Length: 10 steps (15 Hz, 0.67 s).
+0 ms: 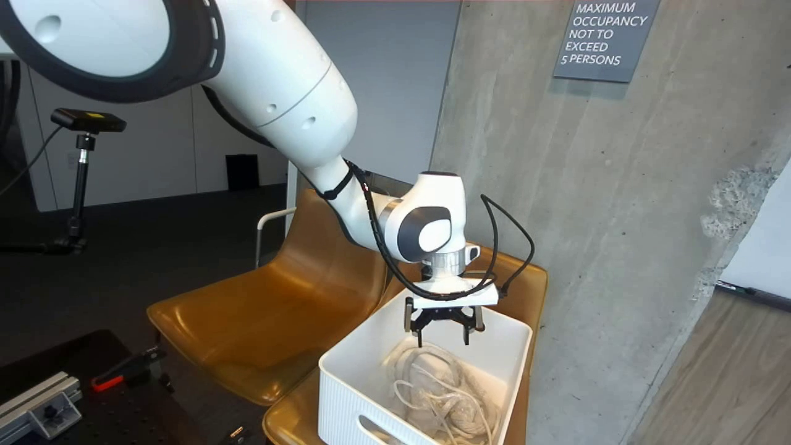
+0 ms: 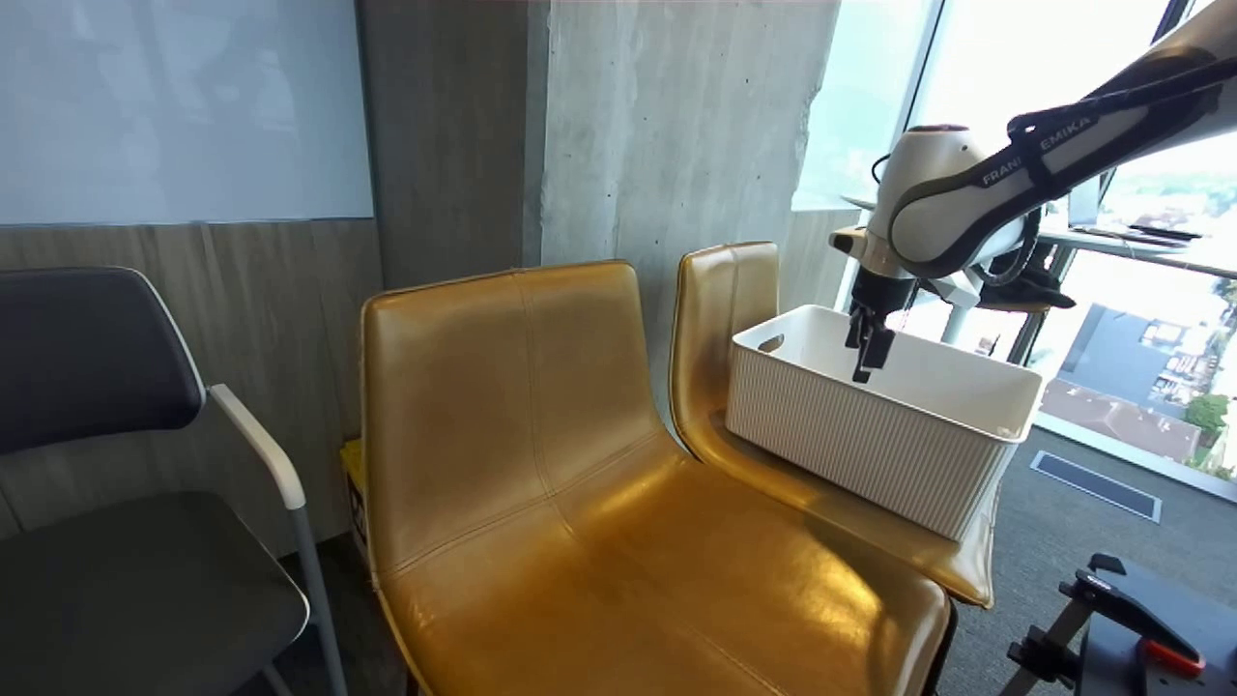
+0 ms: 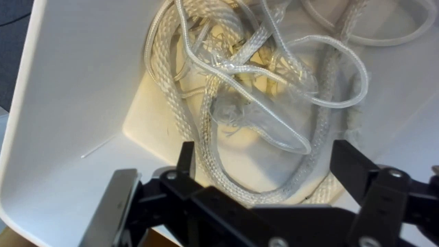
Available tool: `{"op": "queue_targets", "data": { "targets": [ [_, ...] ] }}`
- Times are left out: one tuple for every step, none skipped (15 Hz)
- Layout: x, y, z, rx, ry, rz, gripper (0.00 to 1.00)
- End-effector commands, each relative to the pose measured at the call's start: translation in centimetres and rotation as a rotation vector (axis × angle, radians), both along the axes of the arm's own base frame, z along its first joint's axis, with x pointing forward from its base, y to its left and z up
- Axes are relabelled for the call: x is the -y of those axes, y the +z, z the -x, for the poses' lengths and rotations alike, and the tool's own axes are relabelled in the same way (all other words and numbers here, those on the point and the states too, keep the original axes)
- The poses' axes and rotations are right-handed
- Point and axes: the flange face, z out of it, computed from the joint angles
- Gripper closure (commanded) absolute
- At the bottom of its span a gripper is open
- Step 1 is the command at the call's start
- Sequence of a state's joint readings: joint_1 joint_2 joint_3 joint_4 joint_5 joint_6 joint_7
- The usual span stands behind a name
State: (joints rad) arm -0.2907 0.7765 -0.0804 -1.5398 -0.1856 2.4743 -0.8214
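Ropes (image 3: 228,68) inside bin (image 1: 343,395), gripper (image 1: 443,339) above, clear of rim (image 3: 21,82), spread wide, empty

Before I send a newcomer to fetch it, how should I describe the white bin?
Find the concrete wall, then two tan chairs near it. One chair's seat bears the bin, with the tool at its mouth. Unlike the smooth chairs, the bin is white, ribbed outside, and holds pale braided cords.

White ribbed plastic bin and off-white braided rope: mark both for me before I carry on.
White ribbed plastic bin (image 2: 860,435): in an exterior view, on its outer wall.
Off-white braided rope (image 3: 206,137): in the wrist view, on a thick strand.
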Motion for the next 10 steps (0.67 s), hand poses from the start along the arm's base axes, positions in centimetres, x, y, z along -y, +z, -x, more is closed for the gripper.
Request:
{"op": "queue_targets", "data": {
  "targets": [
    [1.6,-4.0,-0.6,-0.009,0.000,0.011,0.00],
    [2.0,-5.1,-0.6,-0.019,0.000,0.019,0.00],
    [2.4,-6.3,-0.6,-0.029,-0.001,0.023,0.00],
    [2.8,-7.3,-0.6,-0.039,-0.002,0.027,0.00],
    [3.2,-8.2,-0.7,-0.045,-0.002,0.033,0.00],
    [3.6,-8.9,-0.7,-0.049,-0.004,0.039,0.00],
    [3.9,-9.8,-0.8,-0.054,-0.004,0.046,0.00],
    [4.2,-10.5,-0.9,-0.060,-0.003,0.057,0.00],
    [4.5,-11.3,-0.9,-0.066,-0.003,0.063,0.00],
    [4.7,-12.0,-0.9,-0.072,-0.005,0.067,0.00]
  ]
}}
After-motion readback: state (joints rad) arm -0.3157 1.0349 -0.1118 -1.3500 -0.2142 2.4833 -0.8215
